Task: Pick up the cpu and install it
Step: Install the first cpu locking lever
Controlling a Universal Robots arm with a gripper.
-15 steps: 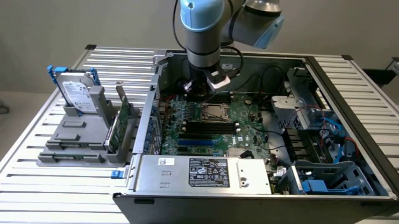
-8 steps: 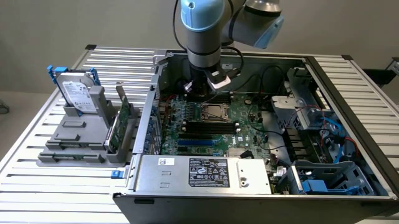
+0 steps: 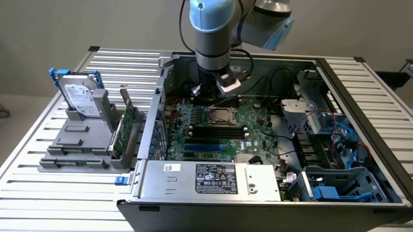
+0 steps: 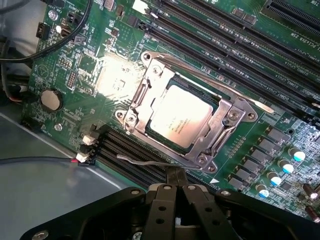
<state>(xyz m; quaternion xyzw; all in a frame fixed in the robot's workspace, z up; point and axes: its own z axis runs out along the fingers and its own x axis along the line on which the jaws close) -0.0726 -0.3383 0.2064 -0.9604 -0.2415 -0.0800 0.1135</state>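
Cpu (image 4: pixel 179 119): seated flat in socket (image 4: pixel 227 116) on motherboard (image 4: pixel 87 107), silvery top up, framed by the metal bracket.
Gripper (image 4: pixel 175 180): near socket's edge, not touching cpu; fingers pressed together, nothing between them.
Arm (image 3: pixel 210 34): reaching down into open case (image 3: pixel 361 87), over the board.
Hard drive (image 3: pixel 81 99): upright in grey rack (image 3: pixel 77 145), outside case on the exterior view's left, well apart from gripper.

Even bright light; glare patch on motherboard (image 4: pixel 116 81).
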